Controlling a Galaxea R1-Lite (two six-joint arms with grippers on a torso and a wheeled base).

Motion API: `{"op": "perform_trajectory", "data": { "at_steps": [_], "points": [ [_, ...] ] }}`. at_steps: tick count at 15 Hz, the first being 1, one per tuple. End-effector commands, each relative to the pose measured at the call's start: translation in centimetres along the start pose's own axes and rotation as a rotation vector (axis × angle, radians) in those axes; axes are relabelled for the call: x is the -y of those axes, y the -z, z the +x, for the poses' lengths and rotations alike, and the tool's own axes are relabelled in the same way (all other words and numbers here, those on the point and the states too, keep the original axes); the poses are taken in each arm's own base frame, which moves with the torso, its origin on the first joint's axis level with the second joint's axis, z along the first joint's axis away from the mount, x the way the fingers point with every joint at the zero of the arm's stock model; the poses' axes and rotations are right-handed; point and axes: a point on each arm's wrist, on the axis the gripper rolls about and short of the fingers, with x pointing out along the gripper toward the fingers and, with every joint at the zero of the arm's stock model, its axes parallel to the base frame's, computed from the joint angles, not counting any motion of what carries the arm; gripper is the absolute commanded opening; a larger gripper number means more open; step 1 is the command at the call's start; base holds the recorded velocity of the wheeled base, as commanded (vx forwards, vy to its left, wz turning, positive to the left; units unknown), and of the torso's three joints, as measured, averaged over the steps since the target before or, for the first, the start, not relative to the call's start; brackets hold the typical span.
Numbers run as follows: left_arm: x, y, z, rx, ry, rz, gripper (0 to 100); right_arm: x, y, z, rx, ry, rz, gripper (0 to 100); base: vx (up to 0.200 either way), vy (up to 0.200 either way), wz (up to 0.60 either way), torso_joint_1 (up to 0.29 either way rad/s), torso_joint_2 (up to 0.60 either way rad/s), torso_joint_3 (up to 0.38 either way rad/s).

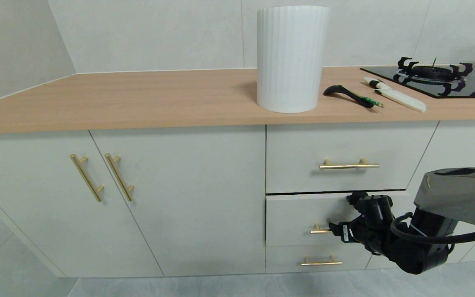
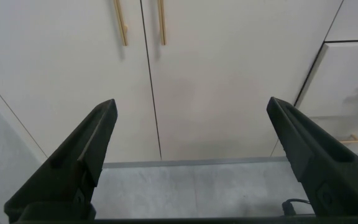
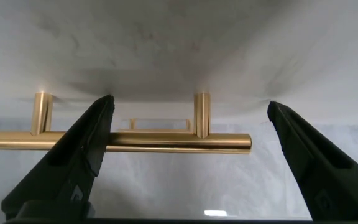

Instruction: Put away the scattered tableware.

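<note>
On the wooden counter lie a black ladle [image 1: 346, 94], a thin green-handled utensil [image 1: 371, 101] and a white knife [image 1: 394, 99] with a black band, right of a tall white ribbed container [image 1: 289, 57]. Below, the middle drawer [image 1: 295, 218] stands slightly out. My right gripper [image 1: 335, 229] is at its gold handle [image 1: 319, 230]. In the right wrist view the gripper [image 3: 189, 104] is open, the left finger in front of the handle bar [image 3: 120, 142] and the right finger beyond its right end. My left gripper [image 2: 191, 102] is open and holds nothing, low in front of the cabinet doors [image 2: 229, 81].
A black gas hob [image 1: 439, 80] takes up the counter's right end. The top drawer [image 1: 349, 166] and bottom drawer [image 1: 322, 262] are closed. Two cabinet doors with gold handles [image 1: 101, 177] fill the left. Grey floor tiles [image 2: 191, 193] lie below.
</note>
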Motion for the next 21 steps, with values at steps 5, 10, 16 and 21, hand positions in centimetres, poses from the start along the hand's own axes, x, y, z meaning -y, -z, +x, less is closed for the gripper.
{"op": "perform_trajectory", "data": {
  "at_steps": [5, 10, 16, 21],
  "points": [
    [0.0, 0.0, 0.0, -0.001, 0.000, 0.000, 100, 0.5, -3.1, -7.5, -0.082, -0.075, -0.063, 100, 0.000, 0.000, 0.00, 0.000, 0.00, 0.000],
    [0.0, 0.0, 0.0, -0.001, 0.000, 0.000, 100, -0.3, -6.4, -14.9, 0.016, -0.174, -0.084, 100, 0.000, 0.000, 0.00, 0.000, 0.00, 0.000],
    [0.0, 0.0, 0.0, -0.001, 0.000, 0.000, 100, -1.3, -6.7, -14.8, 0.076, -0.199, -0.088, 100, 0.000, 0.000, 0.00, 0.000, 0.00, 0.000],
    [0.0, 0.0, 0.0, -0.001, 0.000, 0.000, 100, -2.2, -5.2, -9.7, 0.140, -0.105, -0.066, 100, 0.000, 0.000, 0.00, 0.000, 0.00, 0.000]
  ]
}}
